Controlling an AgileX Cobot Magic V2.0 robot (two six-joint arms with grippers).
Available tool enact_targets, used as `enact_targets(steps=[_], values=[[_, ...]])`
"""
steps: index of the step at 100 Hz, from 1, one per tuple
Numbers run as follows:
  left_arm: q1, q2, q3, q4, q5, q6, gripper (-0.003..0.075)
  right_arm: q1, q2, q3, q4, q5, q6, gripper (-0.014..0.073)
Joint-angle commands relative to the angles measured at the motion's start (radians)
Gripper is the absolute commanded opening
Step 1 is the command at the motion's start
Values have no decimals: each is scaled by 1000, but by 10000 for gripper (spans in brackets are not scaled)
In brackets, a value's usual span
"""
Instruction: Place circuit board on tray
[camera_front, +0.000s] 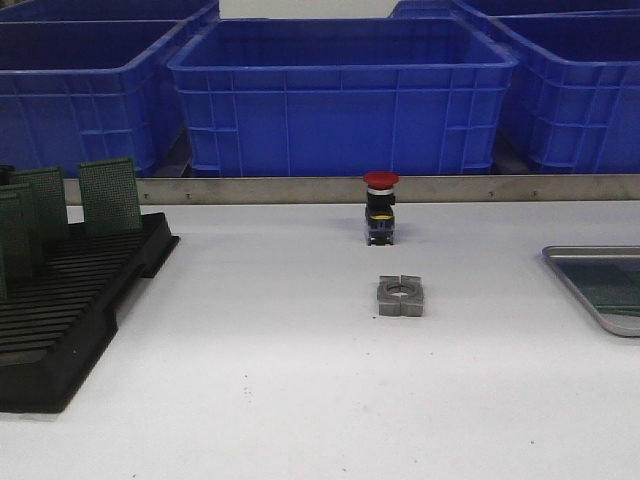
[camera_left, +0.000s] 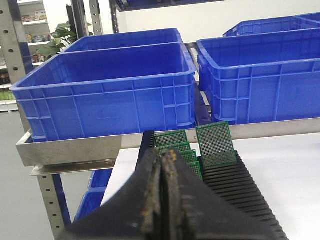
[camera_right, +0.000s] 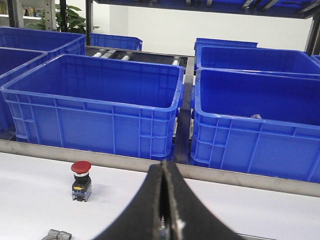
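Several green perforated circuit boards (camera_front: 110, 196) stand upright in a black slotted rack (camera_front: 70, 310) at the table's left. They also show in the left wrist view (camera_left: 216, 144), just beyond my left gripper (camera_left: 163, 152), which is shut and empty, short of the rack (camera_left: 245, 192). The silver-grey tray (camera_front: 590, 249) lies at the table's right edge, cut off by the frame; its floor looks dark with pale ribs. My right gripper (camera_right: 163, 164) is shut and empty above the white table. Neither gripper shows in the front view.
A red-capped push button (camera_front: 381, 207) stands mid-table near the back, also in the right wrist view (camera_right: 81, 180). A grey metal block with a round hole (camera_front: 401, 296) lies in front of it. Large blue bins (camera_front: 340, 95) line a metal rail behind the table.
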Motion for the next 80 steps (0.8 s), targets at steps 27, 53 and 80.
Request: enact_targets(steps=[27, 53, 80], values=[[-1, -32, 39, -8, -82, -7, -19, -2, -28, 36, -654, -103, 667, -68], [-1, -32, 39, -8, -82, -7, -19, -2, -148, 113, -954, -128, 953, -68], [-1, -32, 39, -8, -82, -7, -19, -3, -280, 247, -954, -176, 953, -68]])
